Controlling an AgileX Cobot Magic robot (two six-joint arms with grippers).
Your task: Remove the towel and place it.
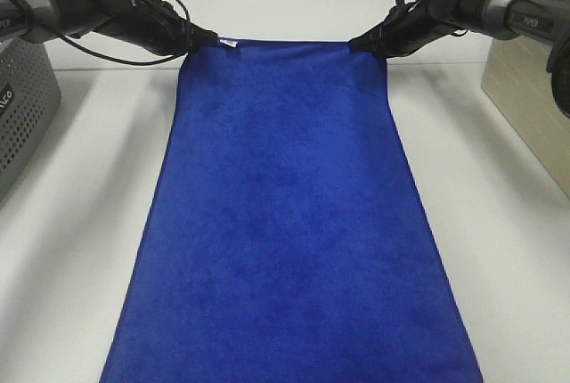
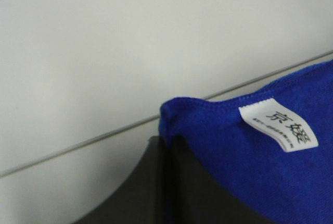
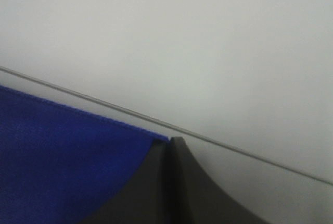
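The royal-blue towel lies stretched out flat down the middle of the white table, its near end running out of the exterior view. My left gripper is shut on its far left corner, next to the small white tag. In the left wrist view the black fingers pinch the blue corner beside the tag. My right gripper is shut on the far right corner. In the right wrist view its fingers meet at the towel's edge.
A grey perforated bin stands at the left edge of the table. A beige box stands at the right edge. The white table shows bare on both sides of the towel.
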